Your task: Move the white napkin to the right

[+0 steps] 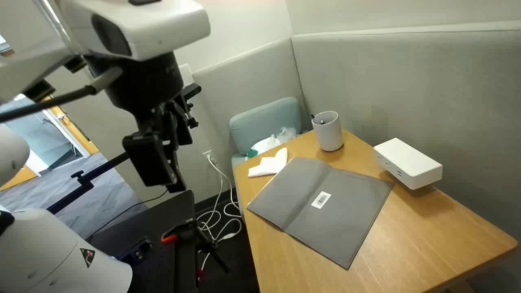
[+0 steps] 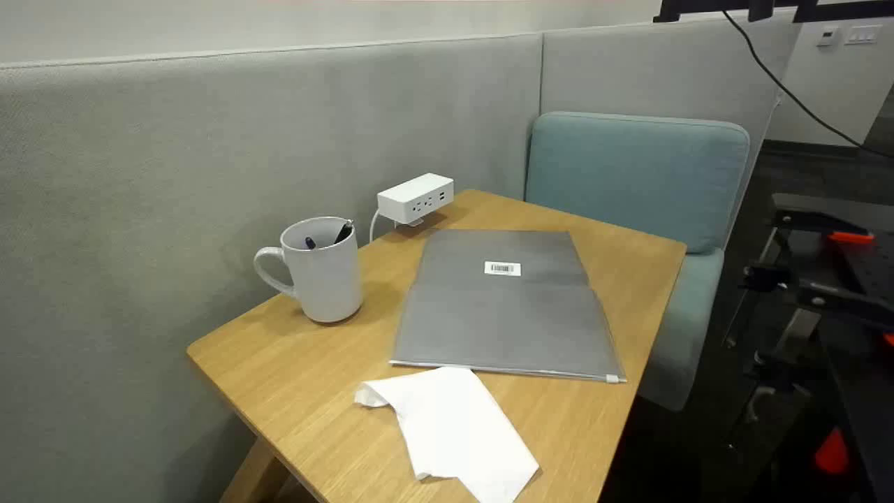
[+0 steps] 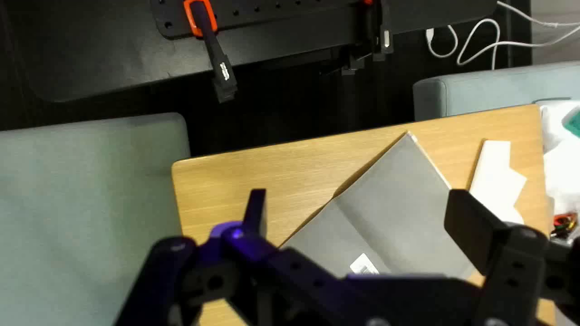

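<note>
Napkin (image 1: 268, 165) lies near the far left corner of the desk (image 1: 281, 260) in an exterior view, just beside the grey folder (image 1: 346, 211); the pincer (image 3: 359, 206), jaws wide apart, hangs higher, well apart from it.

- Most like an office: a booth-like corner, backed in both exterior views by a high padded grey panel (image 1: 407, 93).
- In the wrist view, blue-green cushioned seats (image 3: 90, 203) stand near both ends of a wooden bench (image 3: 272, 167).
- A white power box (image 2: 415, 199) with sockets (image 2: 428, 203) sits at the bench's edge, near the panel.
- Desk goods on the bench: a mug (image 2: 325, 279) holding pens (image 2: 343, 233), and a grey folder (image 2: 503, 321) with a barcode label (image 2: 503, 268).
- A switch plate (image 2: 864, 34) on a wall (image 2: 838, 84), in an exterior view.
- A white robot arm (image 1: 163, 32) and a black stand (image 1: 163, 215) with clamps (image 3: 213, 50) add some lab gear.
</note>
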`<state>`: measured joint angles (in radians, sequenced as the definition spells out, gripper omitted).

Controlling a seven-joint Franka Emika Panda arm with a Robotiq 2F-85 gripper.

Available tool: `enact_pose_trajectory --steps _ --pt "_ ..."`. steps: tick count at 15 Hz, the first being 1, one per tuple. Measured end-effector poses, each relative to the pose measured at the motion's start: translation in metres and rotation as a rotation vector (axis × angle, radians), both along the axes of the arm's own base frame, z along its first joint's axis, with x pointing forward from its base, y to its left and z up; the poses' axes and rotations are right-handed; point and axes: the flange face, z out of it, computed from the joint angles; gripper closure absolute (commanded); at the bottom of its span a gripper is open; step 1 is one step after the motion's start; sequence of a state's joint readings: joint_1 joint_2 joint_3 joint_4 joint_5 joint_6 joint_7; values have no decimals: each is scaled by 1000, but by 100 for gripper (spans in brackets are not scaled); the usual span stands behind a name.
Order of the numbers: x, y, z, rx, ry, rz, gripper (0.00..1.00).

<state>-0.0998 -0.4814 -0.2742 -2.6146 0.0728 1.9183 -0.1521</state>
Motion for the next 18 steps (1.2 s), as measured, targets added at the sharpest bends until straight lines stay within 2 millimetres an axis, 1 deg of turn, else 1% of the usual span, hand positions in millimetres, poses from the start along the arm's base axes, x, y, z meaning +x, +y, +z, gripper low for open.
enact_pose_trajectory --steps 6,8,9,11,14,16,18 --pt "0 1 0 -1 1 1 0" --pt "4 9 0 4 -3 11 0" --pt "9 19 -1 6 -10 24 0" --pt "21 49 -4 6 -35 59 0" --pt "41 105 -15 -2 -84 106 0" --pt "54 144 -26 -5 -131 120 0" --pt "66 180 -43 -10 -175 126 0"
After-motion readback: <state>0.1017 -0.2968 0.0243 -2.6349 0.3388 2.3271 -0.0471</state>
